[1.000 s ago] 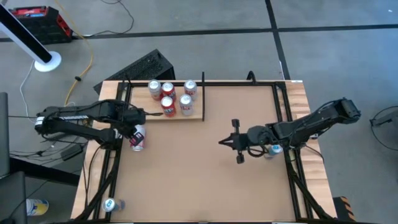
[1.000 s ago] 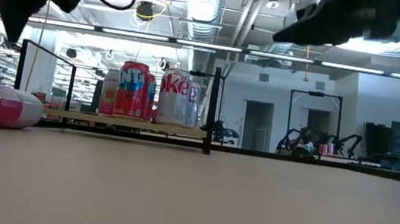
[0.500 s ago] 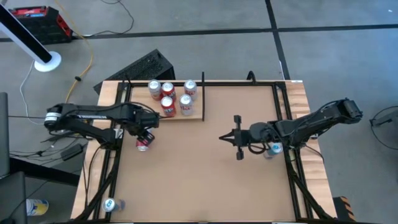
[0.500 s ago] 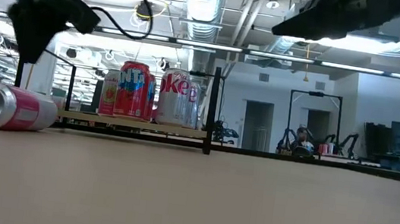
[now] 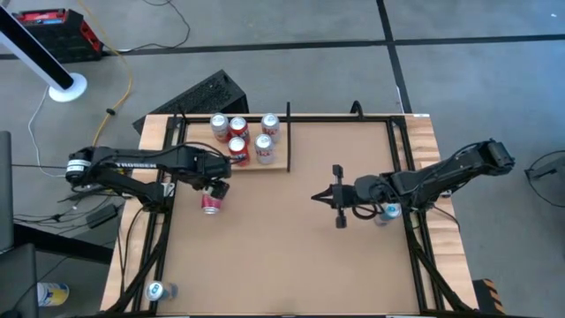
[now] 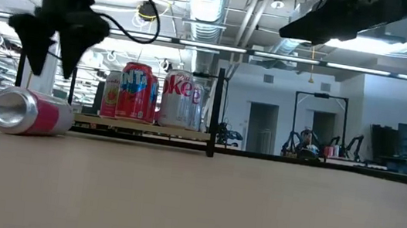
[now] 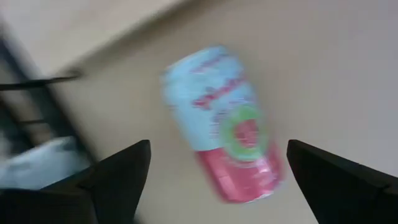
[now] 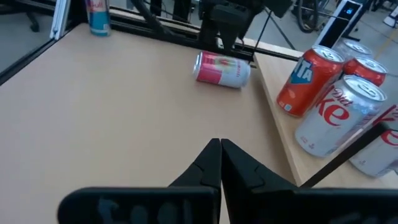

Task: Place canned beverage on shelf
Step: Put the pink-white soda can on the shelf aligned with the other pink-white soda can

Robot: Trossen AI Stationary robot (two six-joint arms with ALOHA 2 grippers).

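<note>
Presently the left gripper (image 6: 54,61) hangs spread and empty above the pink can (image 5: 211,204), which lies on its side just before the shelf (image 5: 281,163). Five cans (image 5: 238,137) stand shelved; grasp and placement remain. Right gripper (image 5: 323,198), pressed together, waits well apart.

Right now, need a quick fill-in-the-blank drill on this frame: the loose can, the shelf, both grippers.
1. The pink-and-silver drink can on the brown tabletop lies on its ____.
2. The left gripper hangs directly above that can with its fingers ____.
3. The pale-wood shelf with black rods holds ____ upright cans.
4. The right gripper, over the middle of the table, has its fingers ____.

Missing words: side; open; five; shut
</note>
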